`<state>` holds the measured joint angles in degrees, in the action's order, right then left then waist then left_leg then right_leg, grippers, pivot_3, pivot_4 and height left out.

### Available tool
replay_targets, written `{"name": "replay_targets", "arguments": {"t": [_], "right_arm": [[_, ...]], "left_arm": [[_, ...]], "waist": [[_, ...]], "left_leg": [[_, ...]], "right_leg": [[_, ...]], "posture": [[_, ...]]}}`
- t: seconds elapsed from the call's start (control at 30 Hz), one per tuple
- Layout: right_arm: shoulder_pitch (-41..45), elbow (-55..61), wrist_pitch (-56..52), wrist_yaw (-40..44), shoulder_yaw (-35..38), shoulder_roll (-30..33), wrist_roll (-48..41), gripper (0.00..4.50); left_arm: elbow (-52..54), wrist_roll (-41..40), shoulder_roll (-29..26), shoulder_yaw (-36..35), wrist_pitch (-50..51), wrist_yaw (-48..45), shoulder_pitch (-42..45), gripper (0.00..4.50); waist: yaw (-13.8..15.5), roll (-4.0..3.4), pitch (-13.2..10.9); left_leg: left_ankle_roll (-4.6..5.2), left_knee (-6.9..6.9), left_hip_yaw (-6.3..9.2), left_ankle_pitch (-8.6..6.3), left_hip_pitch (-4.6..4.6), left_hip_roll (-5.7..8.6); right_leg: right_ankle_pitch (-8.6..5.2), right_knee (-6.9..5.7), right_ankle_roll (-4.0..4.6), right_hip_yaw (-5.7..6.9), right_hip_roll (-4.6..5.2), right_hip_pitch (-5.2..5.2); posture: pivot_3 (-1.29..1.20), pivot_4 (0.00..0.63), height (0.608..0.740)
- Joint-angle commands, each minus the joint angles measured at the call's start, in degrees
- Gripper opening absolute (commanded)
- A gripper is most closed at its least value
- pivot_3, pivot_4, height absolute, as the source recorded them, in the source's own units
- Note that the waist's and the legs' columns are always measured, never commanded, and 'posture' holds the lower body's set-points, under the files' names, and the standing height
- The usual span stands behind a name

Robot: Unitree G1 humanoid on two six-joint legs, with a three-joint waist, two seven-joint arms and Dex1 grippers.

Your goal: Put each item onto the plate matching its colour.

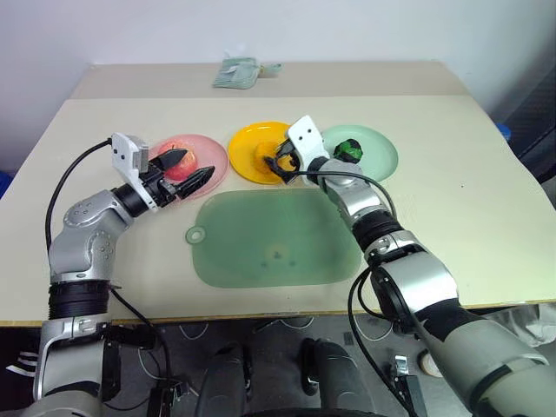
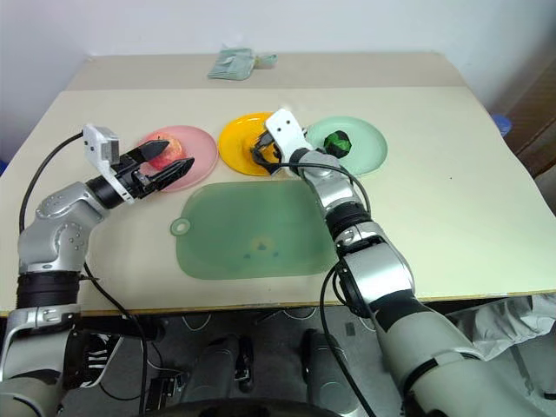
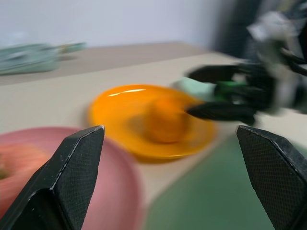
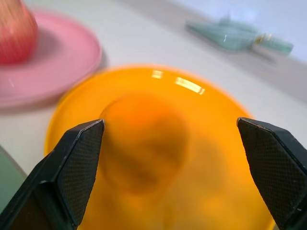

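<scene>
On the yellow plate (image 1: 252, 149), dead centre of the row, sits the orange fruit (image 4: 144, 139), and our right gripper (image 1: 284, 162) is parked right around it with the jaws spread wide, one finger on either side and, as far as we can tell, not pinching it. The risk from here: if we pull that hand back carelessly, a finger could clip the fruit and roll it off toward 6 o'clock onto the green mat (image 1: 274, 239), or drag the plate along with it.

Our left gripper (image 1: 184, 174) hovers at the pink plate (image 1: 208, 156) at about 9 o'clock from the yellow one, jaws wide apart and holding nothing, with the pinkish-red fruit (image 2: 171, 148) lying on that plate just past its fingertips. Same worry there: a bump on the way out could knock it loose.

At 3 o'clock, the dark green lumpy ball (image 1: 349, 149) rests on the mint green plate (image 1: 378, 161). So we reckon all three are matched.
</scene>
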<state>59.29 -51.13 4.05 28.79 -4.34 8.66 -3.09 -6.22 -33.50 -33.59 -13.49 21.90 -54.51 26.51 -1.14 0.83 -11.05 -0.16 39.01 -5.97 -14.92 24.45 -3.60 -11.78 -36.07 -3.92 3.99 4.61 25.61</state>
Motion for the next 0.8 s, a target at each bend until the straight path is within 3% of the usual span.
{"name": "replay_targets", "arguments": {"t": [0.03,0.17,0.3,0.47,0.67,0.8], "right_arm": [[-8.48,21.31,-5.86,10.67,4.2,1.91,-11.87,4.49],[-25.95,50.59,-13.34,18.25,6.1,10.57,-20.5,4.49],[-39.74,65.31,-20.46,25.85,8.71,23.44,-26.07,4.49],[-41.05,69.74,-25.96,20.38,16.8,28.24,-30.33,4.49],[-48.22,75.99,-30.64,21.64,20.98,33.73,-33.49,4.49],[-46.83,76.03,-32.07,19.98,21.95,35.23,-33.64,4.49]], "left_arm": [[6.79,-6.07,-2.12,-1.56,1.99,-7.33,-2.74,4.5],[4.77,-6.7,-3.72,-1.73,1.03,-12.25,-2.99,4.5],[2.91,-7.26,-3.73,-0.79,1.72,-14.85,-1.29,4.5],[0.3,-6.76,-1.85,1.1,1.81,-17.67,-0.44,4.5],[-2.82,-3.88,1.09,3.74,-1.03,-18.14,1.88,4.5],[-3.6,-3.68,2.97,3.64,-2.02,-17.95,1.82,4.5]], "waist": [[0.14,0.0,0.0],[0.72,-0.02,-0.01],[0.55,-0.01,-0.01],[-0.04,-0.02,-0.01],[1.19,0.03,0.03],[1.47,0.03,0.02]], "left_leg": [[0.0,-0.01,0.01,0.0,0.0,0.0],[-0.01,-0.03,0.07,0.0,-0.02,0.0],[-0.02,0.07,0.07,0.0,-0.08,0.02],[-0.02,0.06,0.02,0.0,-0.29,-0.03],[0.01,-0.01,0.09,-0.02,-0.14,-0.01],[0.05,0.12,-0.01,-0.04,-0.08,0.06]], "right_leg": [[0.0,0.01,0.0,0.0,0.0,-0.01],[-0.01,-0.01,0.0,0.03,-0.01,-0.03],[-0.09,0.12,0.12,0.03,0.02,-0.15],[-0.1,0.05,0.27,-0.08,-0.07,-0.15],[-0.16,0.11,0.24,-0.02,-0.12,-0.14],[-0.14,0.24,0.26,-0.07,0.02,-0.15]], "posture": [[0.0,0.15,0.74],[0.0,0.15,0.74],[0.0,0.15,0.74],[0.0,0.15,0.74],[0.0,0.15,0.74],[0.0,0.15,0.74]]}}
